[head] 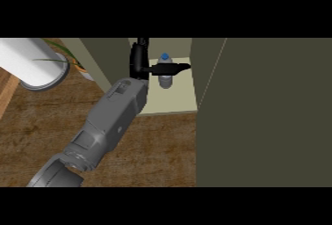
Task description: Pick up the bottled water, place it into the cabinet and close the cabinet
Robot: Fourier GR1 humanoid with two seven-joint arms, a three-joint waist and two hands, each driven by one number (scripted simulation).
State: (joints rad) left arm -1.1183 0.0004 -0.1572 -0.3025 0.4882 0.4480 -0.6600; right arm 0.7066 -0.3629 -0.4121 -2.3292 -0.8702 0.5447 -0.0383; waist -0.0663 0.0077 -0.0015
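Note:
The bottled water (166, 80), clear with a blue cap, stands upright on the pale shelf (170, 102) inside the open cabinet. My left hand (139, 61) is right beside it, at its left. The thumb (176, 67) stretches straight across the bottle's front and hides its middle. The other fingers (140, 45) point straight up along the cabinet's left wall. The hand looks open, not curled round the bottle. The grey forearm (113, 116) runs in from the lower left. My right hand does not show.
The cabinet's dark door (266, 114) stands open and fills the view's right side. A white cylinder with a grey rim (29, 63) lies at the upper left, with a green plant (62, 59) behind it. Brown wooden counter (162, 149) spreads below the cabinet.

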